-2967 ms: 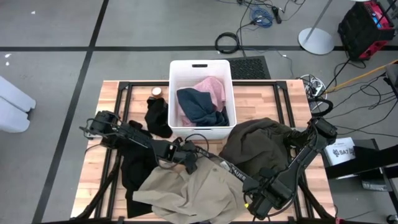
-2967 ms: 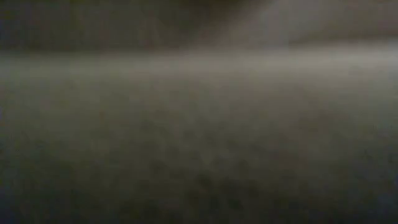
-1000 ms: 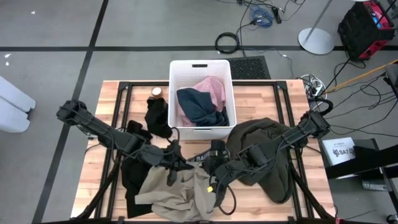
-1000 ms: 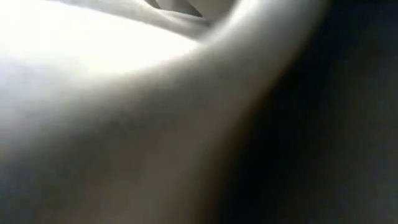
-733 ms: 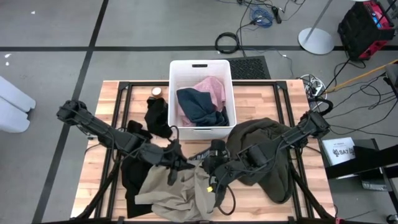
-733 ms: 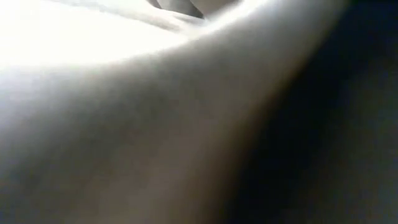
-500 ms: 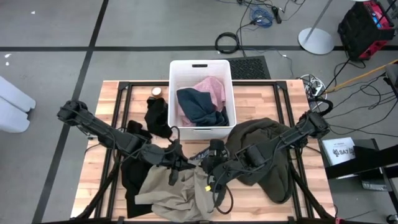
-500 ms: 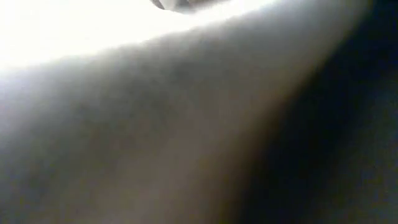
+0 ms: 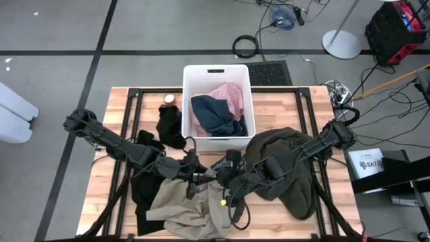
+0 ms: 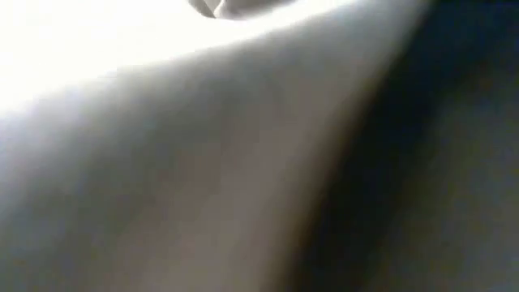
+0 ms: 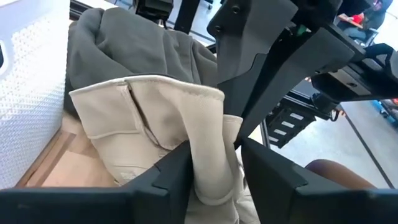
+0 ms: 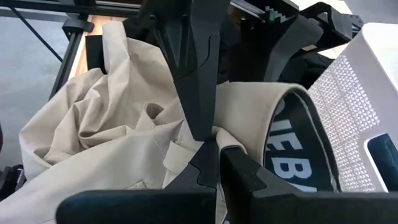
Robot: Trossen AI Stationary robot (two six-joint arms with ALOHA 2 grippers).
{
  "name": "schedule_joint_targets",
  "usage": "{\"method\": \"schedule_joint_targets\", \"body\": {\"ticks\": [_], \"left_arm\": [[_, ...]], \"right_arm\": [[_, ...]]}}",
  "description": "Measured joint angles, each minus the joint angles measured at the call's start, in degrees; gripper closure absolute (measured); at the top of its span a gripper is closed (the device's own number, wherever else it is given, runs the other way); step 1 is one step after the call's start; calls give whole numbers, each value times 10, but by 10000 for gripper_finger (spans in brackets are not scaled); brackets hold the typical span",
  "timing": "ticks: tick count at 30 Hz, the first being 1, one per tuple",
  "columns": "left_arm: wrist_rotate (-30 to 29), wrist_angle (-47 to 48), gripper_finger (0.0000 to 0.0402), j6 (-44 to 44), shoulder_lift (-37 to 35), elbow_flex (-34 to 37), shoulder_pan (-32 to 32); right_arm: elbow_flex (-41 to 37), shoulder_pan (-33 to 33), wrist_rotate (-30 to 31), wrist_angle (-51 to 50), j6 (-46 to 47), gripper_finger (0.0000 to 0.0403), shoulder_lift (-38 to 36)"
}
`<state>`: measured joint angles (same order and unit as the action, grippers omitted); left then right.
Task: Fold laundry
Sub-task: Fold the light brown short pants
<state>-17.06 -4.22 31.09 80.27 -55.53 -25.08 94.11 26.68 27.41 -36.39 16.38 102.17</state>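
The beige garment (image 9: 191,205) lies crumpled on the front middle of the desk (image 9: 306,107). Both grippers meet at its upper edge, just in front of the white bin (image 9: 191,77). The right gripper (image 9: 225,180) has closed jaws pinching the waistband. The left gripper (image 9: 191,180) faces it from the other side – its jaws stand apart, with a fold of beige cloth between them, apparently let go. The waistband runs across between the two arms, so the right one alone holds it.
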Motion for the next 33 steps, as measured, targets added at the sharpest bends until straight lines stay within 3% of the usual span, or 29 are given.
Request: {"method": "schedule_joint_targets", "body": {"ticks": [13, 16, 20, 26, 33], "left_arm": [[31, -15, 250, -10, 43, -1, 0], [20, -14, 283, -31, 44, -1, 0], [9, -10, 368, -35, 44, -1, 0], [4, -9, 370, -35, 44, -1, -2], [4, 6, 370, -43, 43, 0, -5]], "right_arm": [[0, -9, -5, 14, -7, 403, 0], [0, -8, -6, 12, -7, 403, 0], [0, -9, -5, 2, -18, 394, 0], [2, -9, -25, -17, -98, 319, 0], [92, -4, -26, -137, -63, 205, 0]]}}
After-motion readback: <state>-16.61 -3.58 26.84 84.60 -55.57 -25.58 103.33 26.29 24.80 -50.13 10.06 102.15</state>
